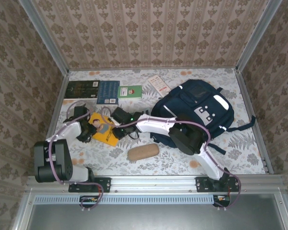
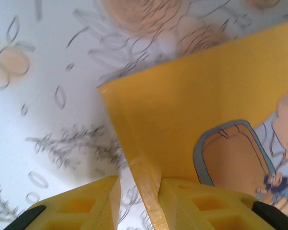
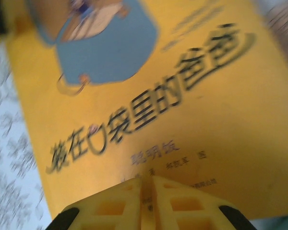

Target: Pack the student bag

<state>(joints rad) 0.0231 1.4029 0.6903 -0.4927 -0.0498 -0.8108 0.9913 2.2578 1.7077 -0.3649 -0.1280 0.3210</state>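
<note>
I am seeing the left gripper (image 2: 140,194) pinching a thin edge of the glossy yellow paperback (image 2: 197,91). The right gripper (image 3: 147,191) is clamping another edge. The cover is reading "装在口袋里的爸爸". A tan oblong pouch (image 1: 143,152) is lying nearby on the floral cloth (image 1: 240,153). The navy fabric backpack (image 1: 201,108) is sitting right of the paperback, partly hidden by the right arm.

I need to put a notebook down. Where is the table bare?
Bare: floral tablecloth at the near-right corner beside the navy-blue fabric backpack, and between tan oblong pouch and left arm base. Crowded: around the yellow picture book.
</note>
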